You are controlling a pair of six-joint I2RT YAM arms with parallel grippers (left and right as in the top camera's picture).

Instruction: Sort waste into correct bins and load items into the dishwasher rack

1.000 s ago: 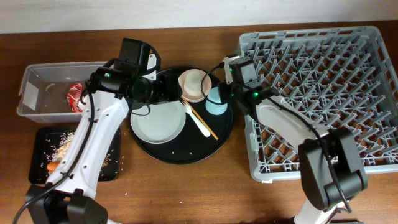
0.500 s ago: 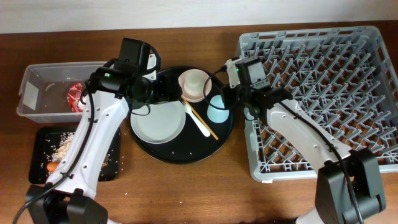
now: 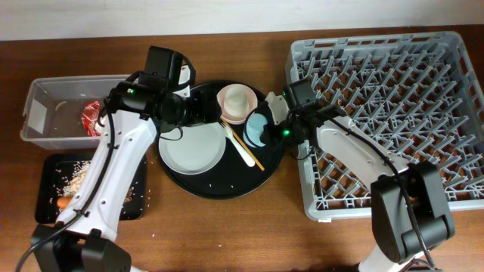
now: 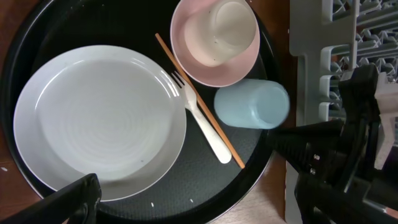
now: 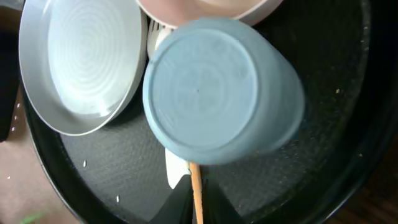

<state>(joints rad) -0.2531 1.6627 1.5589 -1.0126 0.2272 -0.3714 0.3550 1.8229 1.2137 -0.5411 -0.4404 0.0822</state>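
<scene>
On the round black tray [image 3: 219, 185] a light blue cup [image 3: 254, 127] [image 4: 252, 106] stands upside down beside the pinkish bowl [image 4: 205, 62], which holds a small white cup [image 4: 230, 25]. A grey plate [image 3: 193, 147], a white fork [image 4: 202, 121] and a wooden chopstick [image 4: 186, 74] also lie on the tray. My right gripper [image 3: 276, 145] [image 5: 198, 180] hovers by the chopstick's near end, its fingers almost together, the stick showing in the slit. The left gripper [image 4: 199, 202] [image 3: 198, 112] hangs wide open above the plate's edge, holding nothing.
The big grey dishwasher rack [image 3: 393, 113] fills the right side, close against the round tray. At far left a clear tub [image 3: 45, 113] holds a red wrapper [image 3: 92, 117]. Below it a black tray [image 3: 53, 174] holds pale crumbs [image 3: 79, 177] and a carrot [image 3: 62, 202].
The light blue cup stood upside down a second ago and still does. My right gripper shifted from the cup toward the chopstick's end. The left arm stayed put.
</scene>
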